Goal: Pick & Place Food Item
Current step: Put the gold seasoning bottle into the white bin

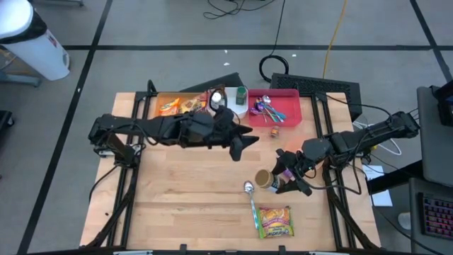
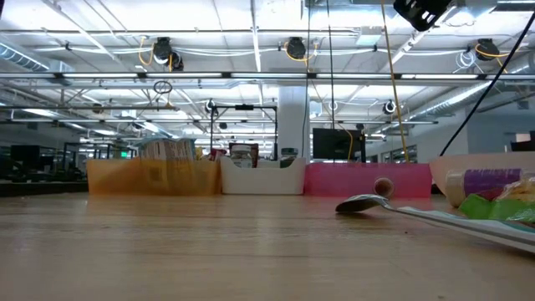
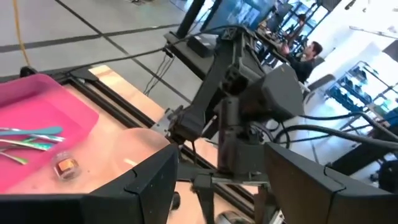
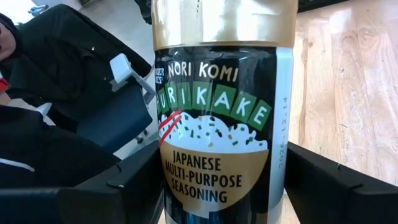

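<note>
A dark seasoning jar [image 4: 217, 124] with a gold lid [image 1: 262, 178] and a "Furikake" label is up in the air at the table's right, with my right gripper [image 1: 282, 173] shut on it. My left gripper [image 1: 244, 145] hovers open over the table's middle with nothing between its fingers [image 3: 149, 186], and it faces the right arm. A spoon [image 1: 251, 202] and a green-and-yellow snack packet [image 1: 274, 221] lie flat on the table near its front edge. My right gripper pinches the jar's body [image 4: 166, 180] between its two fingers [image 4: 124, 186], one on each side, below the lid. The fingers come nearly level from the table's right side. The jar stands about upright with its lid up. It is lifted clear of the table and does not appear in the low view.
Along the far edge stand an orange tray [image 1: 173, 105] with packets, a white bin [image 1: 230, 99] and a pink tray [image 1: 283, 106] with utensils, with a small item on the table just in front of it. Bare wood lies at the left and front left. People sit beyond the table [image 3: 308, 53].
</note>
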`<state>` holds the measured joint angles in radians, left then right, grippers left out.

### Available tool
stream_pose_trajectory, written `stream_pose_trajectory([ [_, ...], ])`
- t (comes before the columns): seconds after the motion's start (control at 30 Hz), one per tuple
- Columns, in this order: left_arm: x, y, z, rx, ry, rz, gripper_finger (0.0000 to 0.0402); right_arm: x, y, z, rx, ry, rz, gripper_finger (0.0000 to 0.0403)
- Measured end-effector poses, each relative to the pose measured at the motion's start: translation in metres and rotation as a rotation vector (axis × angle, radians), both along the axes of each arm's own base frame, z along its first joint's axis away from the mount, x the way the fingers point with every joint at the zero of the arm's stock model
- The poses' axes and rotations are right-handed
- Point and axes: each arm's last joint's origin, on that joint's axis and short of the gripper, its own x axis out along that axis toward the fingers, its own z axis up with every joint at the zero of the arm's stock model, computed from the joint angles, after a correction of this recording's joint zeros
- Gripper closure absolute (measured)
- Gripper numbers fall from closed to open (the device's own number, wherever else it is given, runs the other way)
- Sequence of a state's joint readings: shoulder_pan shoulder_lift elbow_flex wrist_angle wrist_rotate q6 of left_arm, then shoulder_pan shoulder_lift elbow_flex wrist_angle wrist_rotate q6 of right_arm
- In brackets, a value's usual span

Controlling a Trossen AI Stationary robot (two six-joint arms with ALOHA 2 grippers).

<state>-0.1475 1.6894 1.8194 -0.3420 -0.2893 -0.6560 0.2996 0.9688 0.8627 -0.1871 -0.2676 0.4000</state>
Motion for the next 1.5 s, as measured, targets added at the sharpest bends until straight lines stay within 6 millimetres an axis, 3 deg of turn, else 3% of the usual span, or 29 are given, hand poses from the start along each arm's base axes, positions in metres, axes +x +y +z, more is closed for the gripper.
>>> stream_pose_trajectory([
  [0.33, 0.010, 0.005, -0.011, -0.026, 0.037, -0.086, 0.0143, 0.000, 0.000, 0.000, 0.000, 0.001, 0.001, 0.0130],
  [0.8, 0.046, -0.004, -0.040, -0.068, 0.021, -0.235, 0.0007, 0.001, -0.005, -0.001, 0.020, 0.015, 0.020, 0.0131],
  [1.23, 0.065, -0.008, -0.077, -0.147, 0.147, -0.230, 0.0005, 0.004, -0.018, -0.002, -0.007, 0.015, -0.037, 0.0131],
  [1.5, 0.064, -0.007, -0.079, -0.222, 0.173, -0.214, 0.0002, 0.006, -0.028, -0.003, -0.026, 0.014, -0.081, 0.0131],
])
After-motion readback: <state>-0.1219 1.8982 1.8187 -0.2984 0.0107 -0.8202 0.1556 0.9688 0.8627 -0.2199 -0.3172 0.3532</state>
